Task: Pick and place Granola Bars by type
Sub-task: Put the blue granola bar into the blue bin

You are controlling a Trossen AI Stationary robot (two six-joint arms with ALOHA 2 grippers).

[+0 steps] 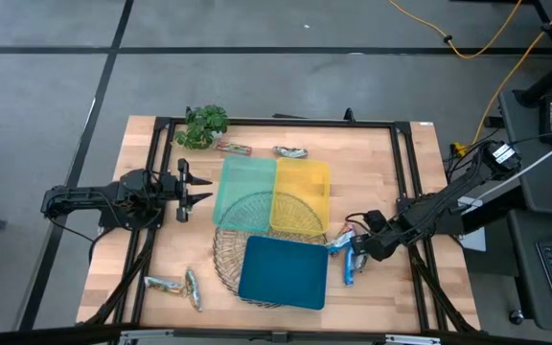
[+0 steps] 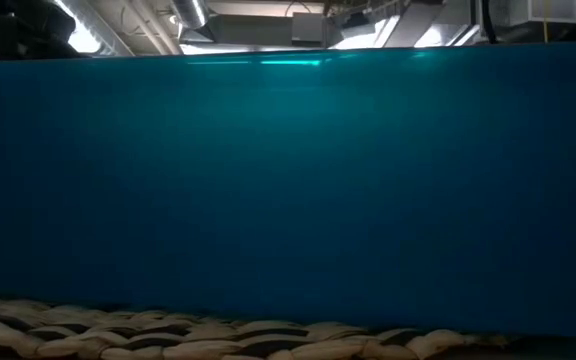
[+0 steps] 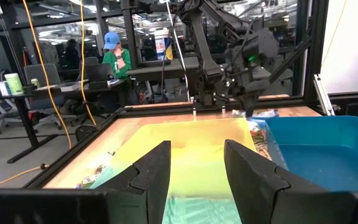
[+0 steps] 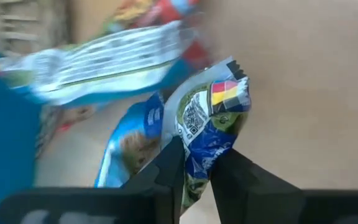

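Three blue-wrapped granola bars lie right of the blue tray (image 1: 284,271); one (image 1: 338,243) shows beside my right gripper (image 1: 357,253), which is shut on another (image 4: 213,124). Two silver-green bars (image 1: 161,285) (image 1: 195,288) lie flat near the table's near-left corner. A red-brown bar (image 1: 235,149) and a silver-green one (image 1: 291,151) lie by the far edge. My left gripper (image 1: 195,188) hovers open, left of the green tray (image 1: 247,187), touching nothing; its fingers (image 3: 151,177) frame the trays. My right gripper pinches a blue granola bar between its two fingers at the wrapper's middle (image 4: 199,163). The crimped end (image 4: 230,84) sticks out beyond the fingertips. The fingers slant down from the table's right side. Whether the bar is off the table, I cannot tell.
A yellow tray (image 1: 303,190) sits beside the green one, both partly over a wicker basket (image 1: 226,251), with the blue tray on its near side. A small green plant (image 1: 204,125) stands at the far left corner. The blue tray's wall (image 2: 288,190) fills the low view.
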